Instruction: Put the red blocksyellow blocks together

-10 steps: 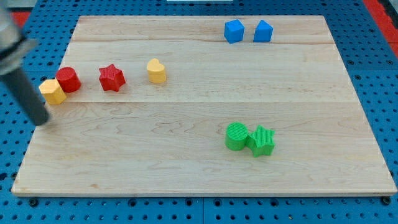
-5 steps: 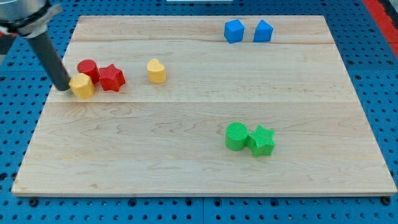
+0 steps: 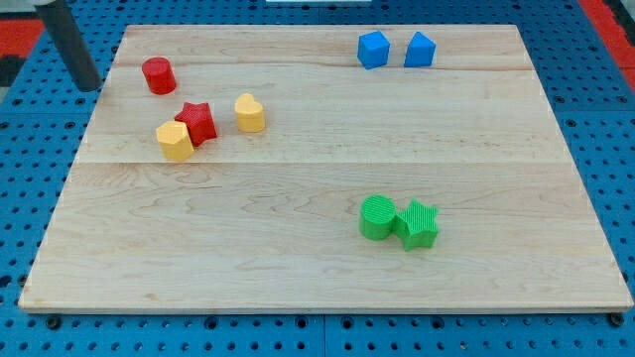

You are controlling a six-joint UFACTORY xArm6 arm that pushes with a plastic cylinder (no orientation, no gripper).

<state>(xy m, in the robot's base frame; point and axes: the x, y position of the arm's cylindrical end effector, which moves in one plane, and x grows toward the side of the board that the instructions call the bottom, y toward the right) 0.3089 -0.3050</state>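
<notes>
You saw my tip (image 3: 89,86), bare rod touching nothing, left of the red cylinder (image 3: 158,75); the yellow block (image 3: 175,141) touched the red star (image 3: 196,123).

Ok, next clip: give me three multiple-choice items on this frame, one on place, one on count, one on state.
1. Where is my tip?
A. at the view's top left, beside the board's edge
B. between the blue blocks
C. on the green blocks

2. How many yellow blocks are on the board?
A. one
B. two
C. four

3. What does the red star touch?
A. the red cylinder
B. a blue block
C. the yellow hexagon

Answers:
1 A, the rod ends left of the red cylinder, apart from it.
2 B, the yellow hexagon and a rounded yellow block.
3 C, the hexagon sits against the star's lower left side.
</notes>
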